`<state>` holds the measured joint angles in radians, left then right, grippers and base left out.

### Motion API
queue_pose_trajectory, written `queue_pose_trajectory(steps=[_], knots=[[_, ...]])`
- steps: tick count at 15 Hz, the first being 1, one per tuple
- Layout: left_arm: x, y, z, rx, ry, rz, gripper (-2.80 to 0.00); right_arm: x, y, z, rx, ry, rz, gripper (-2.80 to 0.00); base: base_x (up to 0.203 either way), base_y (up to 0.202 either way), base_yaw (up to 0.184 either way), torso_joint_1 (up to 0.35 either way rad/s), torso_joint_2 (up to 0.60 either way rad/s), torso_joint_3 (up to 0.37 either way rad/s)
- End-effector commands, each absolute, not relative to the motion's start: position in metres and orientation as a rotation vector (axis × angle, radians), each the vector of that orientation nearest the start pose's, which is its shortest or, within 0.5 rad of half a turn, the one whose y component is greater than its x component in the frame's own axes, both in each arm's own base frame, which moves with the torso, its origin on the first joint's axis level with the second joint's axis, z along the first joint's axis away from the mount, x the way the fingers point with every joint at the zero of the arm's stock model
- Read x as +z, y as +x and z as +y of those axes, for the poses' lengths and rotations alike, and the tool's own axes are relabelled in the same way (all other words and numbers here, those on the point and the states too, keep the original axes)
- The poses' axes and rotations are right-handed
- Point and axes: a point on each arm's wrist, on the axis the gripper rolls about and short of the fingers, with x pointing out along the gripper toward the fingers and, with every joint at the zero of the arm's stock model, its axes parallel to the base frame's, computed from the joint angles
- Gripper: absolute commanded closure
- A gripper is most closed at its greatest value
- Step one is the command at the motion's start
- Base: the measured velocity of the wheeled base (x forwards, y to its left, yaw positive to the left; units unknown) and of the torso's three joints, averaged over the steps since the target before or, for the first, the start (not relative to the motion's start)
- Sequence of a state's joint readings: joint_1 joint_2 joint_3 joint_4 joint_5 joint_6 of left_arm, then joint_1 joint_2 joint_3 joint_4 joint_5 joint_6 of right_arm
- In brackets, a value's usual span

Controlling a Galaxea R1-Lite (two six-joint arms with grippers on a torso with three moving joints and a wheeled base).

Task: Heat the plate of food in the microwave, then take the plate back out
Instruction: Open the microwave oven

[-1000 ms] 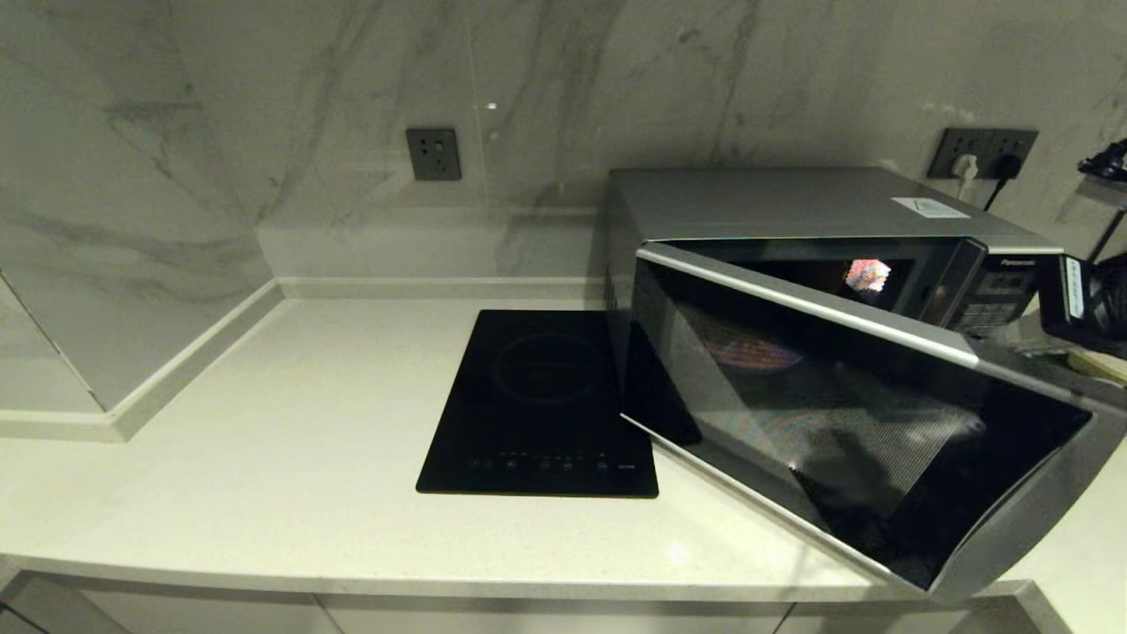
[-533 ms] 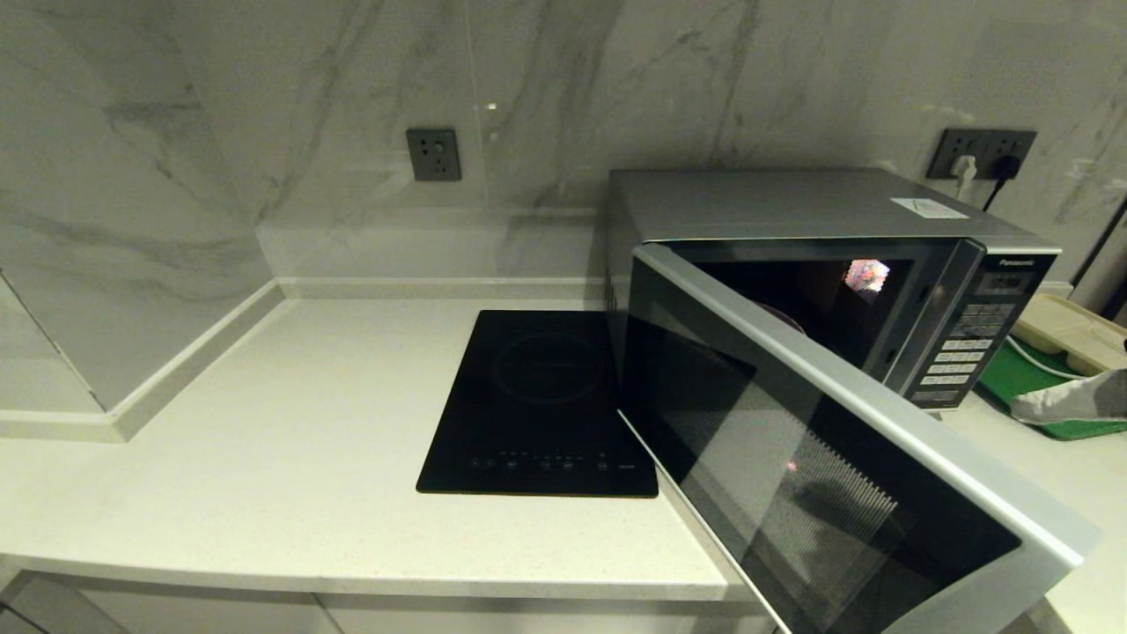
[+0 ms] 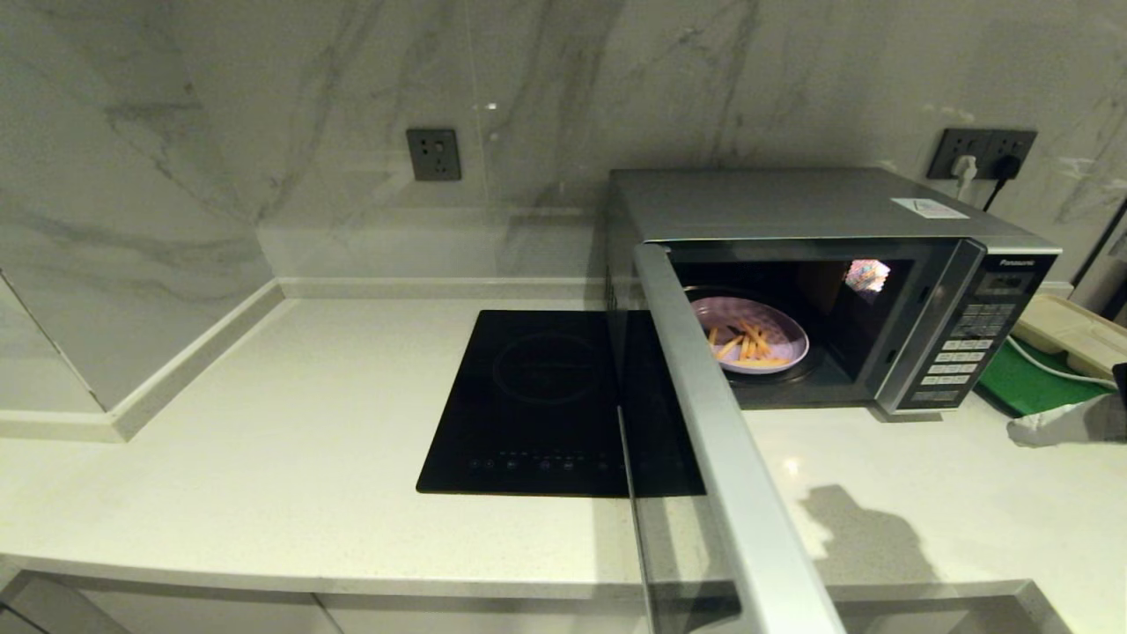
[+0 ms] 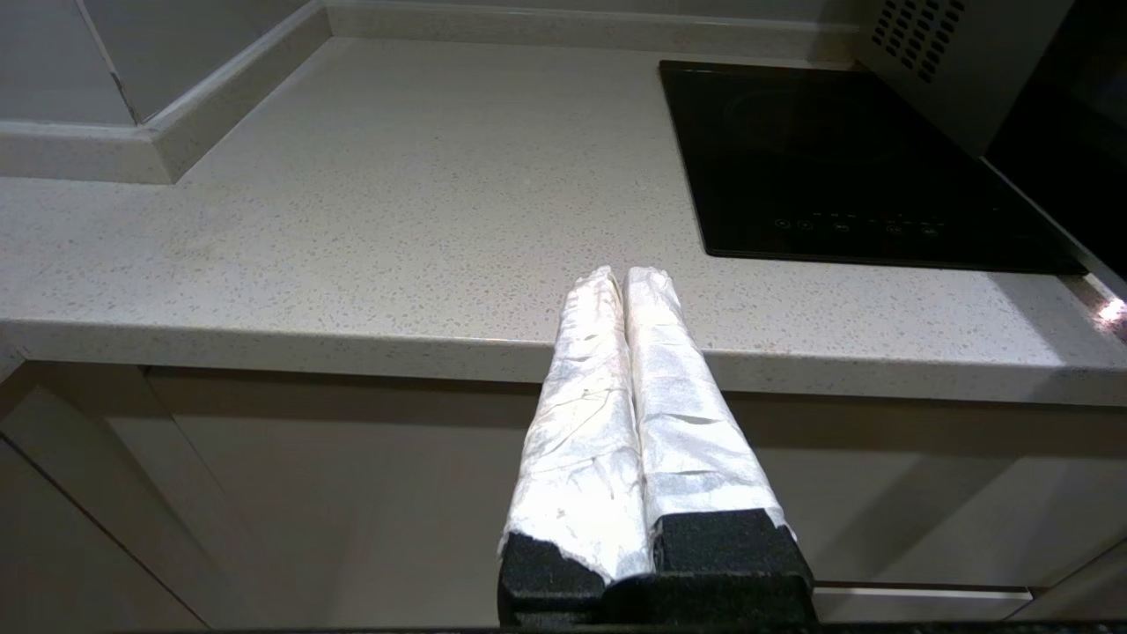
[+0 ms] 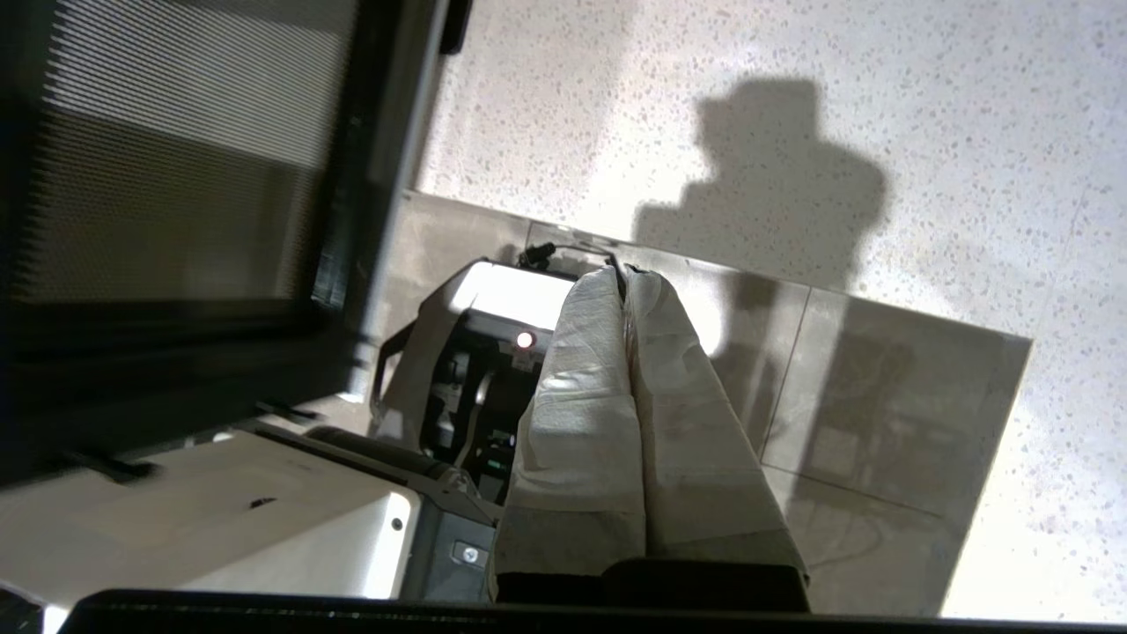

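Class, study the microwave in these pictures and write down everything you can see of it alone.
The microwave is a big silver-grey metal box marked Panasonic, standing on the pale counter against the marble wall, right of the black cooktop. Its dark-glass door, trimmed in silver, is swung wide open toward the camera. Inside, a lilac plate of food sits on the turntable. A button panel fills its right front. No gripper touches it.

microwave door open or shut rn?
Open: the microwave door swings fully out, exposing the plate of food inside.
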<state>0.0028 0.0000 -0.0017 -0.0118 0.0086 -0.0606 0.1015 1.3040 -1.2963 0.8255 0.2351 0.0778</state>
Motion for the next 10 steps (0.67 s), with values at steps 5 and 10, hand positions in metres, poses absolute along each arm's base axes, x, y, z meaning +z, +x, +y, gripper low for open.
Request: queue_pose_trajectory(steps=[5,10], knots=[[0.077,-0.023,0.000,0.012,-0.061,-0.014,0.00,0.290,0.175,0.075,0.505,-0.014,0.848,0.00,0.000,0.000,0.000,0.000,0.00,0.000],[0.077,-0.023,0.000,0.012,-0.061,-0.014,0.00,0.285,0.179,0.125,0.541,-0.168,0.832,0.00,0.000,0.000,0.000,0.000,0.00,0.000]])
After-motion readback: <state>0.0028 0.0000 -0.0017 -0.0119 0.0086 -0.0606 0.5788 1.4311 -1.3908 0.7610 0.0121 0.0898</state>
